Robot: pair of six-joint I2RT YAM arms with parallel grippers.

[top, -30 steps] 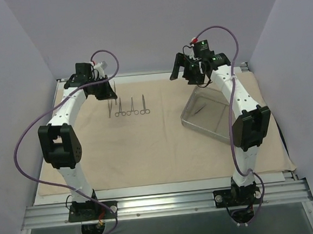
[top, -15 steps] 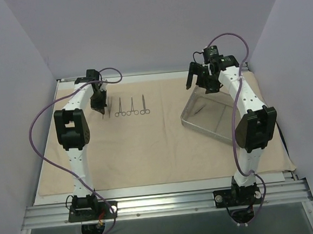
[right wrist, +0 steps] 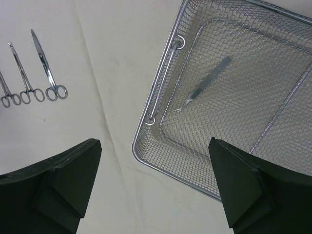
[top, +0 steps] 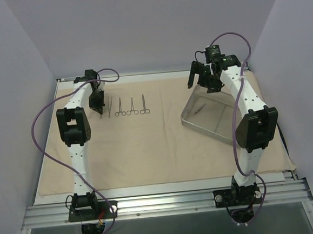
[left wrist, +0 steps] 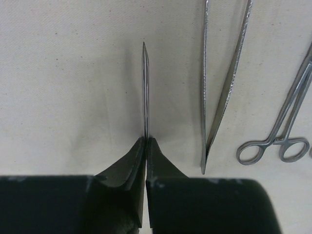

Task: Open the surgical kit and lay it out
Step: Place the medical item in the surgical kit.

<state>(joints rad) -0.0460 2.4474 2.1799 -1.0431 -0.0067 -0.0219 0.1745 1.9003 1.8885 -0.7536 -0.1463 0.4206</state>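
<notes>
Mid lay-out, the left gripper (left wrist: 146, 144), pinching a slim instrument (left wrist: 145, 92) low over the cloth (left wrist: 63, 73), should release next, while the wide-open right gripper (right wrist: 155, 146) hovers over the last tweezers (right wrist: 207, 83) in the tray (right wrist: 163, 73).

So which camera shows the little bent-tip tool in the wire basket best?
The right wrist view: the bent-tip tweezers lie large and sharp in the mesh basket. In the top view the tweezers are only a thin sliver; the left wrist view misses them.

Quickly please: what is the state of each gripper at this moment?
Left gripper: closed on a slim pointed metal instrument.
Right gripper: open, holding nothing, over a corner of the silver wire-mesh tray.
</notes>
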